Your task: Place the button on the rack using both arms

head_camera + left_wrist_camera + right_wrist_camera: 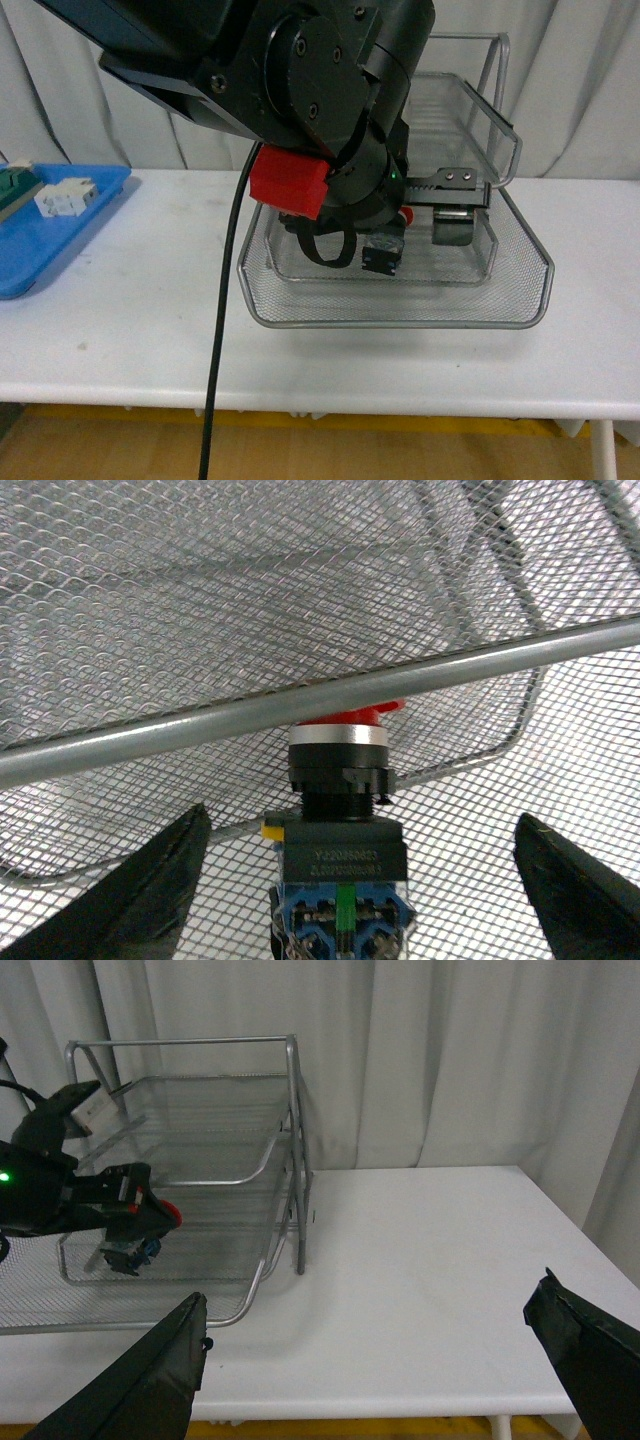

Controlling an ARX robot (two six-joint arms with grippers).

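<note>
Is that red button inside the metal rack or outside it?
Inside: the button is within the rack's bottom tier, wire mesh all around it.

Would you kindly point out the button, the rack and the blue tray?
button (340, 852), left wrist view, its black body.
rack (400, 306), front view, bottom tier's front mesh wall.
blue tray (40, 250), front view, bare floor.

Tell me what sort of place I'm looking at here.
Probably a robot test bench in a lab: a black robot arm reaching into a wire-mesh letter rack, a white table backed by pale curtains, and a blue tray of small parts.
</note>
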